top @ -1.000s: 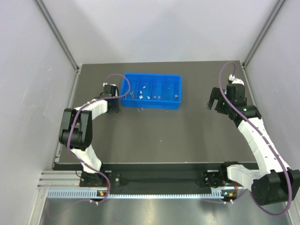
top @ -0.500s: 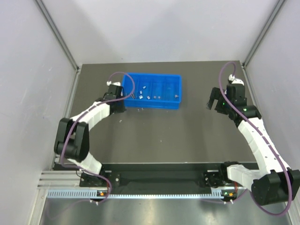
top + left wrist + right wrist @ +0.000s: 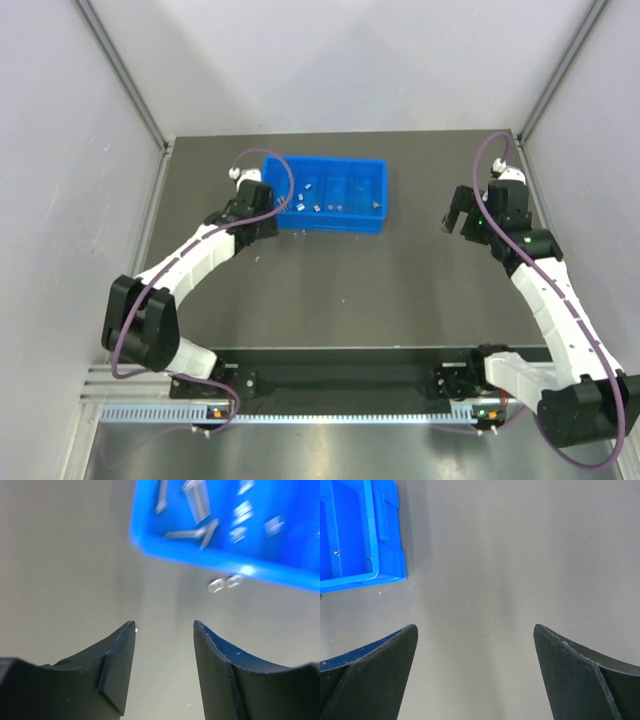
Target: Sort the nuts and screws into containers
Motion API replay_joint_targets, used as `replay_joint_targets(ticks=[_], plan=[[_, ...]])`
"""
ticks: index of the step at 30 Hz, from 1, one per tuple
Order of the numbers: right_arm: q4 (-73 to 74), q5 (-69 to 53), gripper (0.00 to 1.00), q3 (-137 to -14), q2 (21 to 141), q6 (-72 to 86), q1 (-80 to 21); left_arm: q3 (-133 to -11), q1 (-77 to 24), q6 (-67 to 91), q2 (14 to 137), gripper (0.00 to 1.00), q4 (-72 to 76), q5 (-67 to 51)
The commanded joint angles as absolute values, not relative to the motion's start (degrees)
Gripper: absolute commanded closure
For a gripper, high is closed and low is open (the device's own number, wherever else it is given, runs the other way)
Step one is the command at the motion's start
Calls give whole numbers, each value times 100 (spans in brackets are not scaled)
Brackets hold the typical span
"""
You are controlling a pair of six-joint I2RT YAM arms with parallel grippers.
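Over bare desk [image 3: 60, 555], left claw [image 3: 164, 625]: spread, pinching nothing.
Loose pieces [image 3: 225, 583]: two shiny bits ahead and right of my tips, on the desk just outside the near wall of the tray [image 3: 190, 555]; too blurred to name.
Screws [image 3: 187, 533]: lying inside the tray's end compartment.
Right claw [image 3: 475, 627]: spread wide, empty, well apart; my left arm is nearer.

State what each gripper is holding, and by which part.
Nothing is held: the left gripper and the right gripper are both open and empty.
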State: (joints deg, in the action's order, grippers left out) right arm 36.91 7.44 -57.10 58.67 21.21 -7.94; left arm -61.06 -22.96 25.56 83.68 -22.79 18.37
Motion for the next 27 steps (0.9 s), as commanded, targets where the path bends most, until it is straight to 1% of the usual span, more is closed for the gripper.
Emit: replay_joint_targets(ticks=[1,3,7,11,17,27], plan=[[3507,730,0,-5739,5774,2162,-729,-5487,-1943,2391,8078,44,-2225,1549],[3489,659,0,-5722,5809,2171,-721,-5318,-1723,2128,8068,45,-2084,1188],[3480,615,0,-5722,5871,2162,-721,-5203,-1469,1987,8410,51,-1873,1187],[3498,659,0,-5774,5889,2109,-721,-5098,-1406,1907,8691,55,-1609,844],[3568,756,0,-5819,5889,2092,-721,-5036,-1406,1872,9008,57,-1564,773],[3577,765,0,-5818,5915,2092,-729,-5106,-1406,1960,9176,58,-1775,852]])
